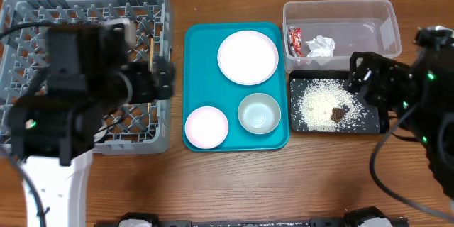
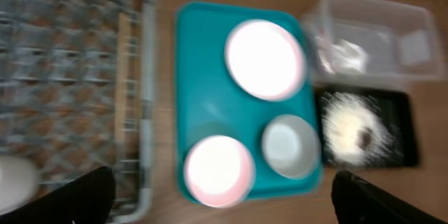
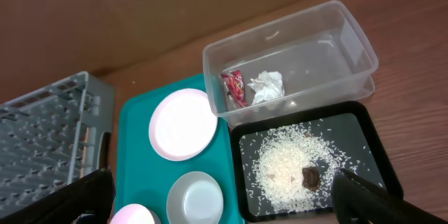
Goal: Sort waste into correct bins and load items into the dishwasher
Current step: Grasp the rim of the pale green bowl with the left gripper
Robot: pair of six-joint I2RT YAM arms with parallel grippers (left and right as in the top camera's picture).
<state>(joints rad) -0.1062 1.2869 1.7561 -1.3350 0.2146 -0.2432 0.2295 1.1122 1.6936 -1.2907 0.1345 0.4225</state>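
Note:
On the teal tray lie the large white plate, the pinkish saucer and the pale bowl. The clear tub holds the red wrapper and the crumpled tissue. In the black tray are the rice and the brown lump. A chopstick lies in the grey dish rack. My left gripper hovers open over the rack's right edge. Over the black tray's right side, my right gripper is open and empty.
A white rounded object, blurred, sits low in the rack in the left wrist view. Bare wooden table runs along the front. The right arm's cable loops over the table at the front right.

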